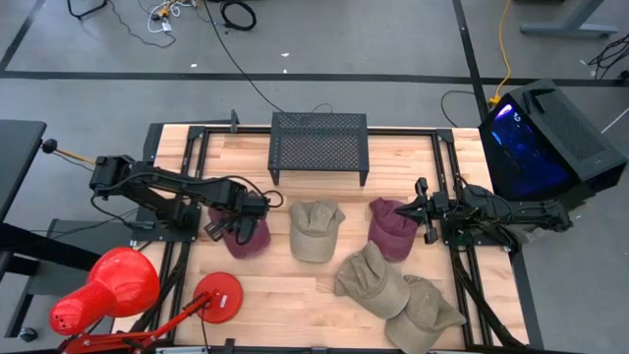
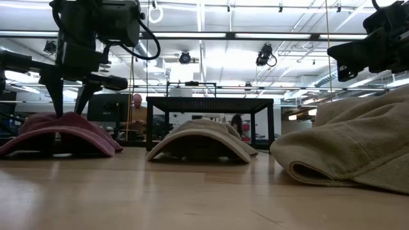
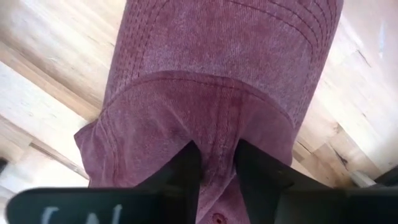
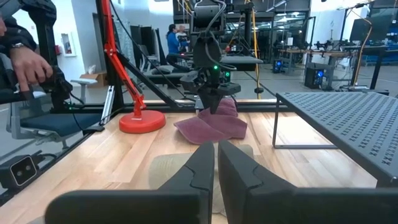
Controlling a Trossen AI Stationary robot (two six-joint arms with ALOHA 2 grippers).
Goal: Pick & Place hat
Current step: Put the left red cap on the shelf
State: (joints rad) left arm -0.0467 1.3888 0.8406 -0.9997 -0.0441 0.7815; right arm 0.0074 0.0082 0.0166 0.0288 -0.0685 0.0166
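A maroon hat (image 1: 248, 238) lies on the table's left part, its brim (image 2: 38, 144) on the wood. My left gripper (image 1: 239, 218) stands over it, pointing down, closing over its crown (image 3: 217, 124). A second maroon hat (image 1: 393, 229) rests right of centre. My right gripper (image 1: 419, 209) hovers just right of that hat, shut and touching nothing; its fingers (image 4: 205, 168) point across the table toward the left arm. Three khaki hats also lie there: one in the middle (image 1: 314, 230) and two toward the near right (image 1: 371, 279), (image 1: 425, 313). My left gripper (image 3: 217, 177) is closing on, but not yet pinching, a small ridge of the maroon hat's crown cloth (image 3: 219, 149) between its two fingers, close to the top button (image 3: 217, 218). The fingers come from above, pointing down. The hat sits on the table with its brim (image 4: 193, 127) flat on the wood.
A black mesh rack (image 1: 318, 146) stands at the far middle of the table. A red desk lamp (image 1: 108, 285) with its round base (image 1: 218, 295) occupies the near left corner. Bare wood shows between the left maroon hat and the rack. A person's hand (image 4: 28, 62) shows beyond the table.
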